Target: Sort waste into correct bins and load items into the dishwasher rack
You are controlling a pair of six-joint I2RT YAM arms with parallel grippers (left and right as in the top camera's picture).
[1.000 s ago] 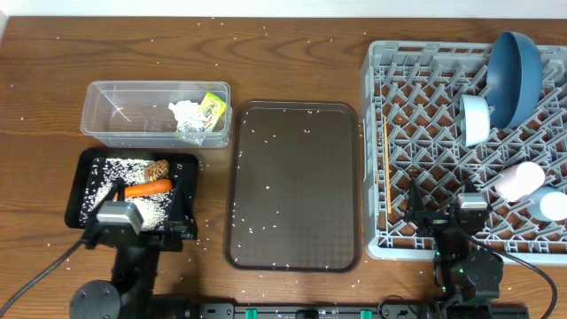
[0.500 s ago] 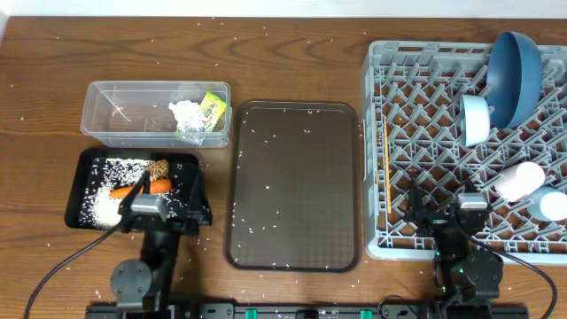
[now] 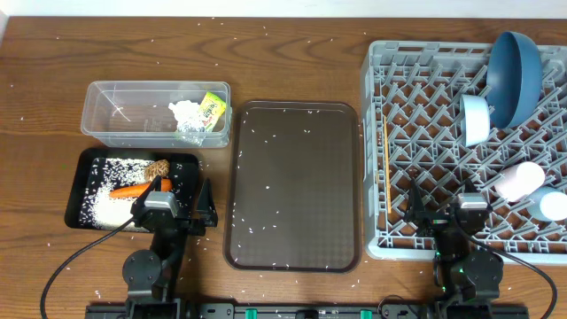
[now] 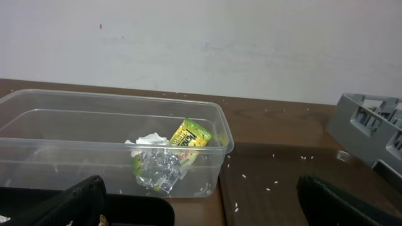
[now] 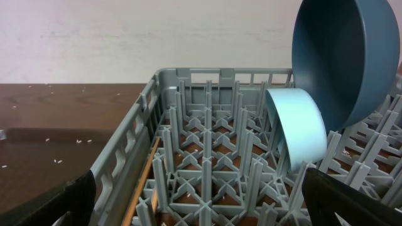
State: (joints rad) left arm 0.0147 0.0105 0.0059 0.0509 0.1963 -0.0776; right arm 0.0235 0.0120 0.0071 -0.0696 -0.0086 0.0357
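Note:
The clear tub holds the crumpled wrapper and the yellow-green packet; the left wrist view shows the tub, wrapper and packet too. The black tray holds the carrot, brown lump and rice. The grey rack holds the blue plate, pale-blue bowl, chopsticks, pink cup and light-blue cup. My left gripper is open and empty at the black tray's front right corner. My right gripper is open and empty over the rack's front edge.
The brown serving tray lies between the bins and the rack, with rice grains on it. Loose rice is scattered over the wooden table. The right wrist view shows the rack, plate, bowl and chopsticks.
My left arm has moved right along the black tray's front edge to its right corner. The carrot has not moved in the tray. The right arm has not moved.

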